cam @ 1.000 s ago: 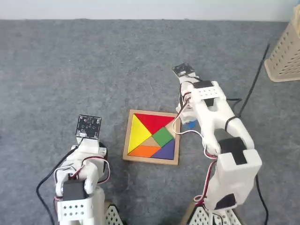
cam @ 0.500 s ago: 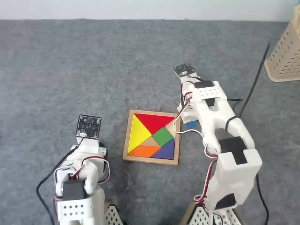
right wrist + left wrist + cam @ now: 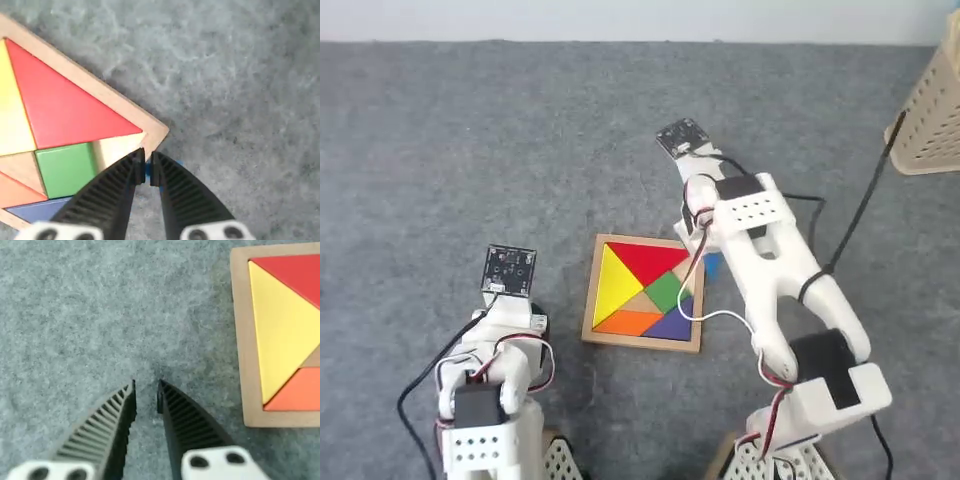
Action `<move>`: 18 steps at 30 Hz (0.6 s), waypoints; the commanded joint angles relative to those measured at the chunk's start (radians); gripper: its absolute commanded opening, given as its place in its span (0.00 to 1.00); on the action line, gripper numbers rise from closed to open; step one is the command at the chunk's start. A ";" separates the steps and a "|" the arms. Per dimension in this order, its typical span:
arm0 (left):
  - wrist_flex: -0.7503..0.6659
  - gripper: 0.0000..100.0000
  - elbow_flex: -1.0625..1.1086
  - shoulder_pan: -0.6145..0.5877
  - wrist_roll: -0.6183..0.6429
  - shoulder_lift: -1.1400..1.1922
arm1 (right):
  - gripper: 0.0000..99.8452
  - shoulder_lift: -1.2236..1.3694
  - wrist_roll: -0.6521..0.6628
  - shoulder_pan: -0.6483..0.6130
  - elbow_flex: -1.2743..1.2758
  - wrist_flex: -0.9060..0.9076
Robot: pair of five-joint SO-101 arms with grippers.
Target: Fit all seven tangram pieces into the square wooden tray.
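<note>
The square wooden tray (image 3: 640,342) lies mid-table, holding red, yellow, green, orange and violet pieces. A bare slot (image 3: 117,146) shows at its right edge, beside the green square (image 3: 65,167). My right gripper (image 3: 145,161) hangs just over the tray's right rim (image 3: 152,129), next to that slot. It is shut on a thin blue piece (image 3: 172,163), whose edge shows between and beyond the fingertips. From above, the blue piece (image 3: 714,265) peeks out under the right arm. My left gripper (image 3: 146,386) rests over bare carpet left of the tray (image 3: 239,340), its fingers a narrow gap apart and holding nothing.
Grey carpet covers the table. A perforated beige basket (image 3: 930,110) stands at the far right edge. A black cable (image 3: 865,190) trails behind the right arm. The left arm (image 3: 505,330) sits at the near left.
The right arm has swung left toward the tray, carrying the blue piece closer to the tray's right rim. The left arm has not moved.
</note>
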 commanded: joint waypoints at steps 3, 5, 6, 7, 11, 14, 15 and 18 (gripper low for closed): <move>0.000 0.07 -0.008 0.002 0.008 -0.021 | 0.01 -0.073 0.014 0.007 -0.009 -0.007; 0.000 0.07 -0.008 0.002 0.008 -0.021 | 0.01 -0.084 0.017 -0.008 -0.012 -0.007; 0.000 0.07 -0.008 0.002 0.008 -0.021 | 0.01 -0.099 0.020 -0.019 -0.008 -0.005; 0.000 0.07 -0.008 0.002 0.008 -0.021 | 0.01 -0.120 0.020 -0.031 -0.006 0.001; 0.000 0.07 -0.008 0.002 0.008 -0.021 | 0.01 -0.246 0.014 -0.081 0.026 0.024; 0.000 0.07 -0.008 0.002 0.008 -0.021 | 0.01 -0.341 0.014 -0.127 0.083 0.016; 0.000 0.07 -0.008 0.002 0.008 -0.021 | 0.01 -0.366 0.017 -0.139 0.103 0.002; 0.000 0.07 -0.008 0.002 0.008 -0.021 | 0.01 -0.397 0.020 -0.122 0.161 -0.050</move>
